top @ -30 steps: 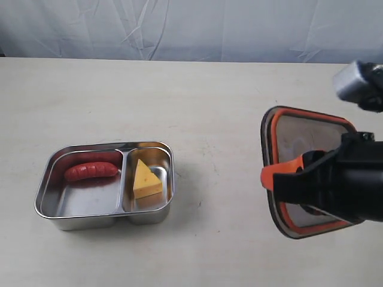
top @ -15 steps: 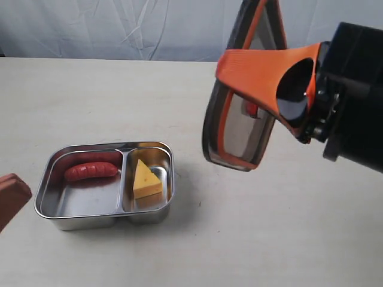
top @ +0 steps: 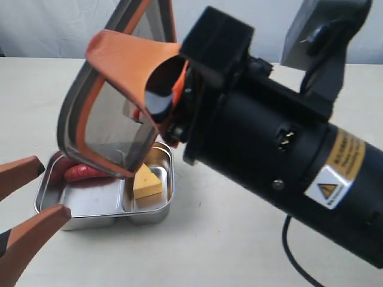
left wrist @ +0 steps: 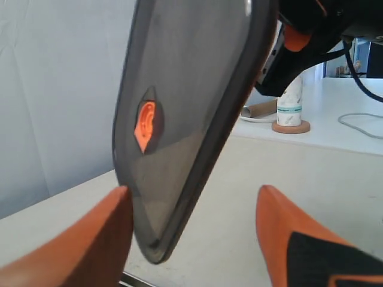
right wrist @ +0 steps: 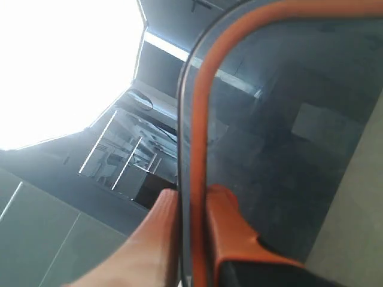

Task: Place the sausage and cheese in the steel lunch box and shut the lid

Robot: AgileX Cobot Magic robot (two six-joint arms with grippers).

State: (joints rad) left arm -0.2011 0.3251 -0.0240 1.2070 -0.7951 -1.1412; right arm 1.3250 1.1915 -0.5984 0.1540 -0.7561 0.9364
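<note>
The right gripper point(right wrist: 192, 200) has swung the lid point(top: 108, 125) from the right side of the worktop point(top: 209, 239) across to the left, over the box point(top: 90, 222), and the left gripper point(top: 52, 189) has come in at the near left with its jaws now spread wide and empty. The right gripper is clamped on the lid's rim. The lid hangs steeply tilted, its low corner over the middle of the box; whether it touches the box I cannot tell. The sausage point(top: 84, 172) lies in the left compartment, partly hidden by the lid. The cheese point(top: 146, 182) sits in the right compartment.
</note>
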